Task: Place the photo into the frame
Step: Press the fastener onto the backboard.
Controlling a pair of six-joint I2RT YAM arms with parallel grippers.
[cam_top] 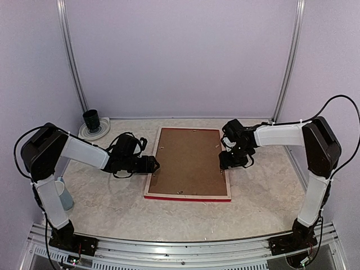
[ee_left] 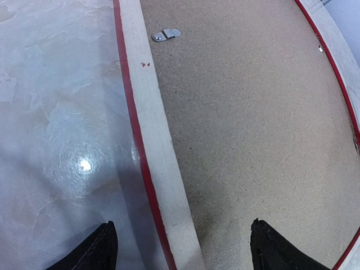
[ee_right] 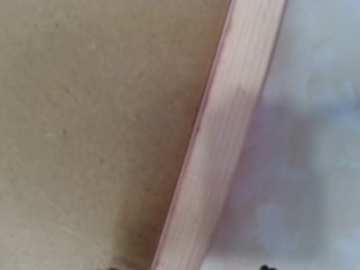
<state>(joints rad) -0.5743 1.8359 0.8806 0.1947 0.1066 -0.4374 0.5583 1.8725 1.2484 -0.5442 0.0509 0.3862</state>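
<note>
The frame (cam_top: 188, 195) lies flat in the middle of the surface (cam_top: 264, 191), back side up. Its pale wood rails face me, and a thin red line shows along the near and outer edges. A brown backing board (cam_top: 188, 160) sits inside it and fills the opening. On my left wrist feed I see the frame's left rail (ee_left: 154, 129) running up the picture. The red edge is on its outer side and the backing board (ee_left: 253, 124) on its inner side. A small metal turn clip (ee_left: 166, 35) lies on the board just beside the rail.

My left end effector (cam_top: 151, 164) is at the frame's left rail, about halfway along it. Its fingers (ee_left: 104, 247) are spread wide: one tip is over the bare surface outside the frame and the other over the backing board, with the rail between them. I cannot tell whether they touch anything.

My right end effector (cam_top: 225, 160) is at the frame's right rail, opposite the left one. Its wrist feed is blurred and very close. It shows the rail (ee_right: 225, 146) between the board (ee_right: 95, 112) and the surface (ee_right: 315, 140), with only dark slivers at the bottom edge. I cannot tell how its fingers stand.

In the far left corner a dark cup (cam_top: 91, 119) stands on a white plate (cam_top: 97, 133). A pale blue cup (cam_top: 64, 194) stands near the left arm's upright link.
</note>
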